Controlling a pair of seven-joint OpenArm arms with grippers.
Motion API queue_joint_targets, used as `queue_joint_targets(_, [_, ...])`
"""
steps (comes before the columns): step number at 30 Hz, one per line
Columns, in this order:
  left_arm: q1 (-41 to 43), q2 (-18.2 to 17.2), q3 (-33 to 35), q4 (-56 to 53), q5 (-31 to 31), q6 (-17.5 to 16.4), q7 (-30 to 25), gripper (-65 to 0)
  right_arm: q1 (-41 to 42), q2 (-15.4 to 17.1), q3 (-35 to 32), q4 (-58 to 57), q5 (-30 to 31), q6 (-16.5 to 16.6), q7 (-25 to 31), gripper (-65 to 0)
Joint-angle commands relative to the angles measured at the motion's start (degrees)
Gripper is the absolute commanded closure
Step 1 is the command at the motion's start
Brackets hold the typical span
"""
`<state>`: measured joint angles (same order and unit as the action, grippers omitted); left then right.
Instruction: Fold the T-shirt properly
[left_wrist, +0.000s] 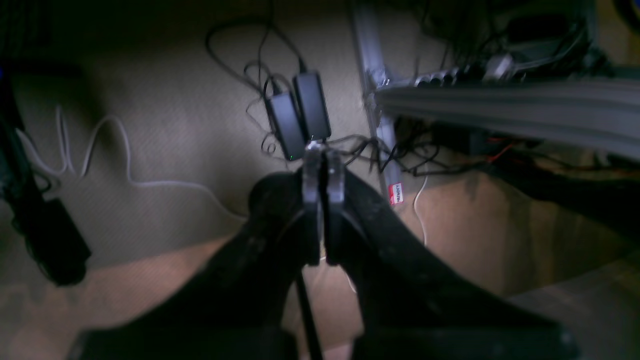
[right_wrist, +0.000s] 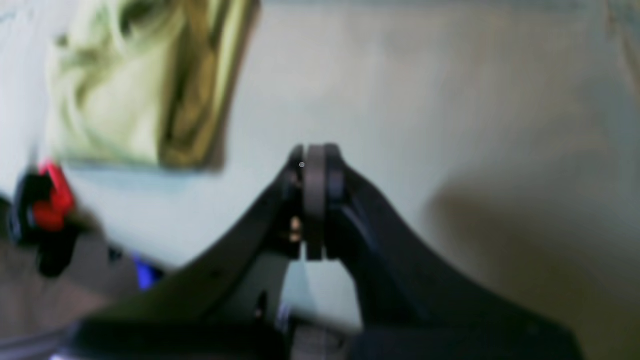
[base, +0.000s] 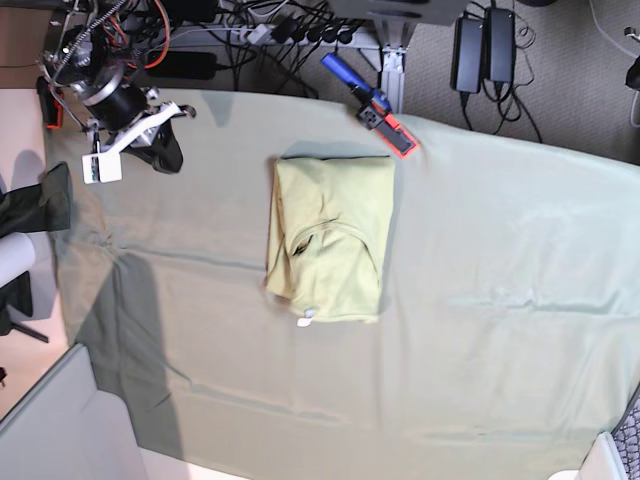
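Observation:
The pale yellow-green T-shirt (base: 330, 235) lies folded into a compact rectangle on the middle of the cloth-covered table, with a small white label at its near edge. It also shows blurred at the upper left of the right wrist view (right_wrist: 140, 85). My right gripper (right_wrist: 315, 152) is shut and empty above bare table cloth, apart from the shirt; in the base view it sits at the far left corner (base: 165, 150). My left gripper (left_wrist: 322, 155) is shut and empty, off the table and pointing at the floor.
A grey-green cloth (base: 500, 300) covers the table. A blue and red clamp (base: 378, 108) sits at the far edge just beyond the shirt, also in the right wrist view (right_wrist: 50, 200). Two black power adapters (left_wrist: 300, 117), cables and a metal table leg (left_wrist: 372, 75) are on the floor.

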<state>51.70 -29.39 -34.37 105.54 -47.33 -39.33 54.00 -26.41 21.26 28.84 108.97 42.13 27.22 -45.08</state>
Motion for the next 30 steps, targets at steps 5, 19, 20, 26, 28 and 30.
queue_joint_targets(5, [2.14,-0.74,-0.42,-0.83,1.09,-0.67,-1.09,0.0,-7.56,0.76,0.72,3.50,3.06,1.55,0.04,0.0])
queue_joint_targets(19, [2.73,-0.76,3.74,-11.87,2.03,-0.67,0.31,0.0,-24.02,0.76,0.70,3.39,3.34,1.51,-0.04,0.0])
queue_joint_targets(20, [2.71,-0.79,5.14,-12.76,2.51,-0.67,0.26,0.0,-24.59,0.74,0.70,3.15,3.34,1.51,0.07,0.0])
queue_joint_targets(26, [0.39,-0.79,17.22,-18.34,12.17,-0.04,-1.79,0.0,-25.00,0.50,0.17,-0.59,3.30,1.49,0.31,0.0])
queue_joint_targets(28, [-1.57,-0.76,21.33,-20.74,15.69,3.06,-2.82,0.0,-24.72,0.50,-0.94,-2.80,3.06,1.46,0.31,0.0])
queue_joint_targets(30, [-4.09,-0.76,25.09,-23.58,17.90,5.22,-2.97,0.0,-24.72,0.50,-2.91,-5.29,1.44,1.11,1.03,0.0])
